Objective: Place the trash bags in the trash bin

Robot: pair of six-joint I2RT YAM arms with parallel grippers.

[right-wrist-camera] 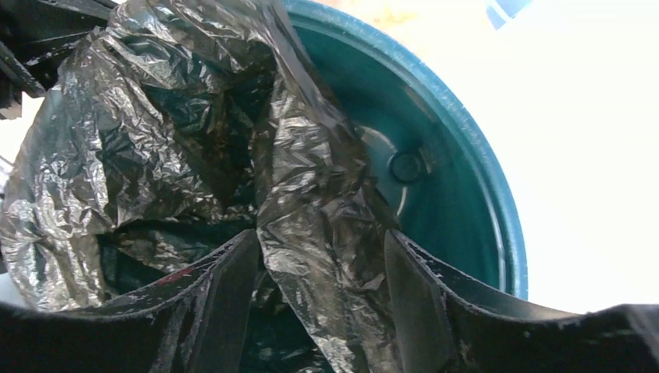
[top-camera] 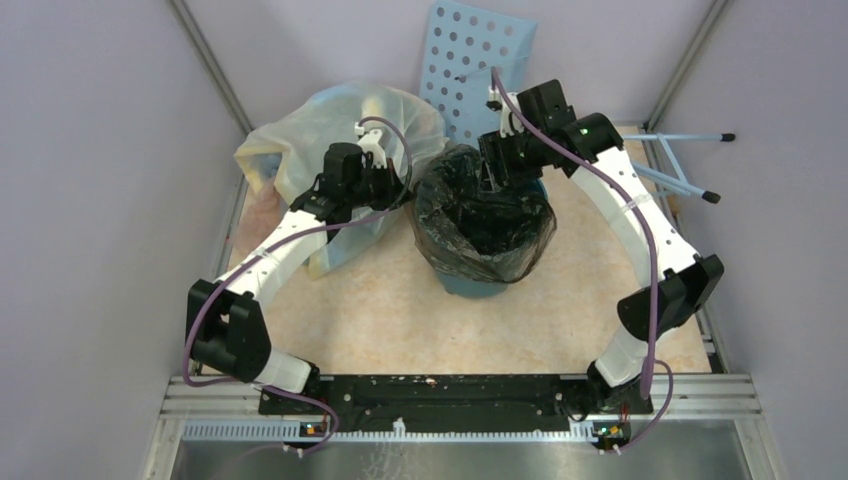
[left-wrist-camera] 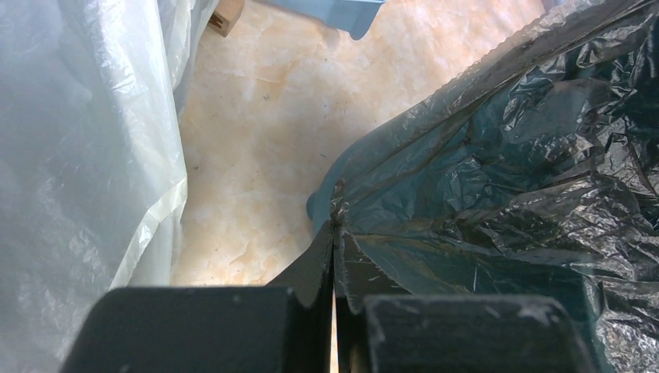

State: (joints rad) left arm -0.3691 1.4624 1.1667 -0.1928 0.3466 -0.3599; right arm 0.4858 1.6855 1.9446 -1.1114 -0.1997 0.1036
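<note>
A large, pale yellowish translucent stuffed bag (top-camera: 290, 150) sits just left of the left gripper (top-camera: 398, 190), and its wrinkled film fills the left side of that wrist's view. A light blue perforated panel (top-camera: 470, 60) stands tilted just beyond the right gripper (top-camera: 495, 172). Two pale blue rods (top-camera: 680, 137) with black tips lie to that gripper's right. Marbled beige tabletop (top-camera: 400, 310) spreads beneath both.

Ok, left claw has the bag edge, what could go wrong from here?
The left claw pinches only a thin edge of the trash bag; pulled taut, the film may slip or tear.
Much of the bag drapes outside the trash bin rim, so a sideways tug could tip the bin.
The right claw stands open around one fold; closing may just bunch it.
</note>
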